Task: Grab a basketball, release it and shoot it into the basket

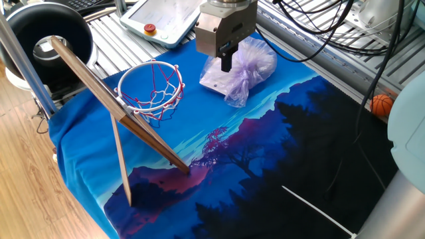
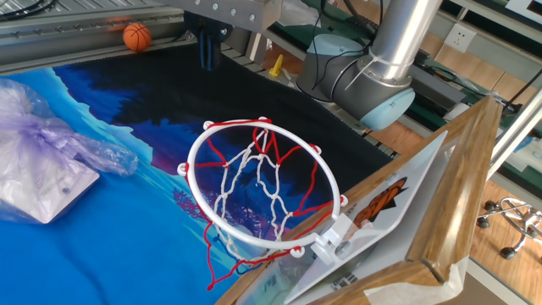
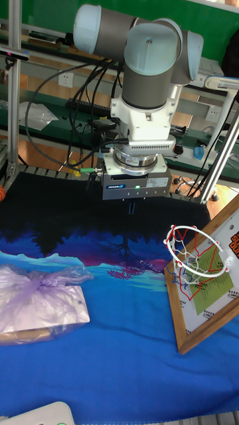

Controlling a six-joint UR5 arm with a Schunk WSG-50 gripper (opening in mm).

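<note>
The basketball is a tiny orange ball lying off the cloth's far edge on the metal frame, also seen as the basketball at top left. The basket has a white rim and a red and white string net on a tilted wooden backboard; the other fixed view shows the basket close up, and the tall view shows the basket at right. My gripper hangs above the cloth beside the lilac bag, fingers together and holding nothing. The same gripper is far from the ball.
A translucent lilac plastic bag lies on the blue cloth right behind the gripper. A big black round tub stands behind the backboard. A teach pendant rests on the frame. Cables run along the far side.
</note>
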